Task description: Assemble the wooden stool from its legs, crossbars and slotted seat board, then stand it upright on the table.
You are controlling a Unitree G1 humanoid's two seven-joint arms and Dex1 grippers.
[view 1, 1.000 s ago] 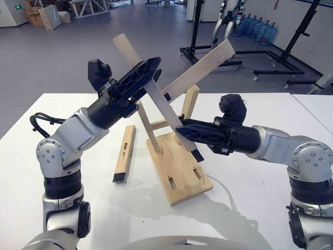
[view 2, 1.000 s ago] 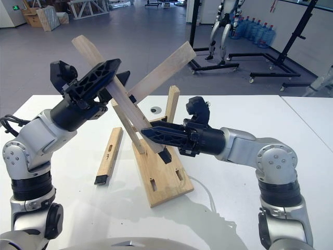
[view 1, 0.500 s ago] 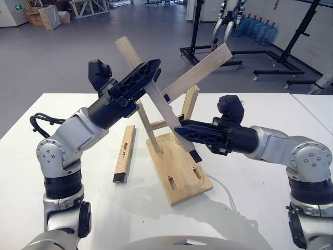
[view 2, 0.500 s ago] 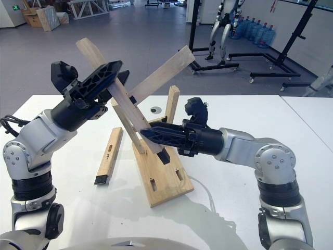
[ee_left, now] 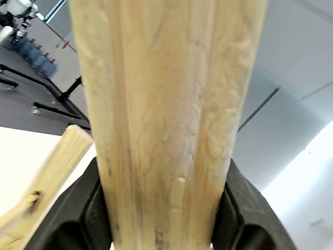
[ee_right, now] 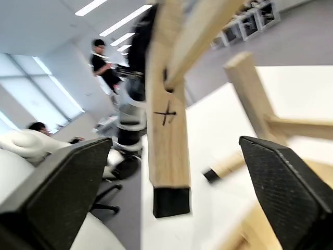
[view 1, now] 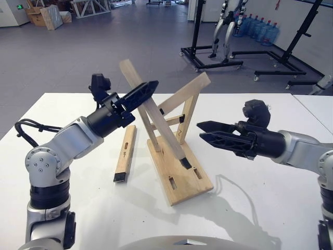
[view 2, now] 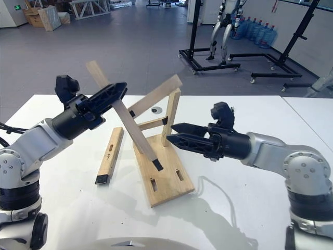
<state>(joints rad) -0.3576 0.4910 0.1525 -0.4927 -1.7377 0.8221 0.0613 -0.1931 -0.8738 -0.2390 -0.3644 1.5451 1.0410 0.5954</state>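
Held leg (view 1: 165,130) clamped in left jaws near its upper part. Long axis slants from high on robot's left down toward its right, black-capped end well above seat board (view 1: 182,182). Board flat on desk (view 1: 260,203), partial frame (view 1: 187,112) standing on it. Right jaws spread, empty — on frame's right, tips aimed at it, apart. Right arm nearer capped end, so likely the one to steady it. Spare leg (view 1: 125,153) flat on desk, left of board.
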